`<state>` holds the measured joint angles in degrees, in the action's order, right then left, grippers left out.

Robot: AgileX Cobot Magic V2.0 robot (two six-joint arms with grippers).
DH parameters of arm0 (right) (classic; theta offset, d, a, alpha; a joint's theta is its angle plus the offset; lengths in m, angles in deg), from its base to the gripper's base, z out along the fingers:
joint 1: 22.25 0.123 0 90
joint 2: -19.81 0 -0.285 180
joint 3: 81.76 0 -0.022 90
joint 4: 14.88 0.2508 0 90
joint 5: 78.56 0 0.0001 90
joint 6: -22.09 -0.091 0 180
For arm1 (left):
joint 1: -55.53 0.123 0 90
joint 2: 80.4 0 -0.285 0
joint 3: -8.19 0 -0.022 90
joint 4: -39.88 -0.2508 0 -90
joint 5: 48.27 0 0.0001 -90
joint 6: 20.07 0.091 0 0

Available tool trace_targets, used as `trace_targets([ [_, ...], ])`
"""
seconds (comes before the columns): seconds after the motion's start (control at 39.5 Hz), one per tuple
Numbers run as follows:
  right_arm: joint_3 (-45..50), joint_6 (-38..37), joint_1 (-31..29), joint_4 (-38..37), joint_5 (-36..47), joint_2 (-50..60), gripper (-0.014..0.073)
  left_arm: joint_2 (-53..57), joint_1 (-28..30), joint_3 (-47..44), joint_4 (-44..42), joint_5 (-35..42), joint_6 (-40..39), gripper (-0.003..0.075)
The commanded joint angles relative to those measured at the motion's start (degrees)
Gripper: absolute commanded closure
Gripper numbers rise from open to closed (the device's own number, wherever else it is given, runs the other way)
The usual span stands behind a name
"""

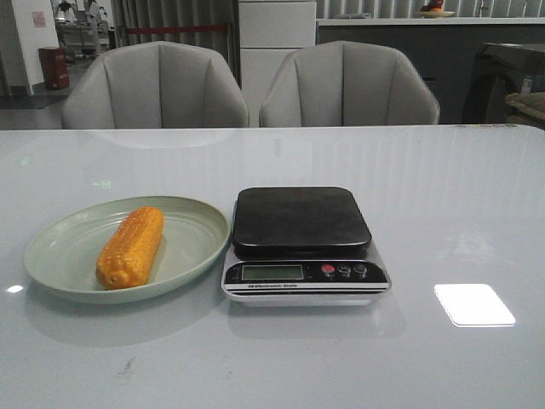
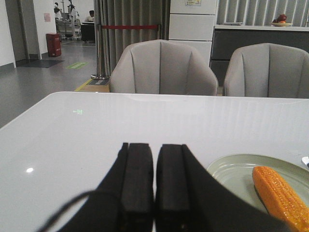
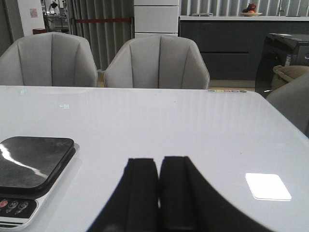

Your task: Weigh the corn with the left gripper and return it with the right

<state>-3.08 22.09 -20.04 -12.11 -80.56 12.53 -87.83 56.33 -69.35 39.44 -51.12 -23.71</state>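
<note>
An orange-yellow corn (image 1: 130, 246) lies lengthwise on a pale green plate (image 1: 60, 247) at the front left of the table; the corn also shows in the left wrist view (image 2: 282, 195) on the plate (image 2: 231, 174). A kitchen scale (image 1: 302, 243) with a bare black platform stands just right of the plate; it also shows in the right wrist view (image 3: 31, 169). My left gripper (image 2: 154, 147) is slightly open and empty, low over the table on the side of the plate away from the scale. My right gripper (image 3: 160, 160) is slightly open and empty, on the scale's far side from the plate. Neither gripper shows in the front view.
Two grey chairs (image 1: 153, 85) (image 1: 349, 85) stand behind the table's far edge. A bright light reflection (image 1: 473, 304) lies on the glossy white tabletop right of the scale.
</note>
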Motion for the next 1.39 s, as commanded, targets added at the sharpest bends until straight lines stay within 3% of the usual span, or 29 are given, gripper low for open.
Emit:
trace_targets([
  [0.0,0.6,0.0,-0.4,-0.6,4.8,1.1,0.0442,1.1,0.1,-1.9,0.4,4.4,0.0,0.0606],
  [0.79,0.6,0.0,-0.4,-0.6,4.8,1.1,0.0442,1.1,0.1,-1.9,0.4,4.4,0.0,0.0606],
  [1.14,0.6,0.0,-0.4,-0.6,4.8,1.1,0.0442,1.1,0.1,-0.9,0.4,19.9,-0.4,0.0606],
  [1.24,0.6,0.0,-0.4,-0.6,4.8,1.1,0.0442,0.9,-0.2,2.3,0.4,17.5,-4.1,0.0606],
  [1.37,0.6,0.0,-0.4,-0.6,4.8,1.1,0.0442,0.2,-1.3,8.9,0.4,9.0,-5.6,0.0606],
])
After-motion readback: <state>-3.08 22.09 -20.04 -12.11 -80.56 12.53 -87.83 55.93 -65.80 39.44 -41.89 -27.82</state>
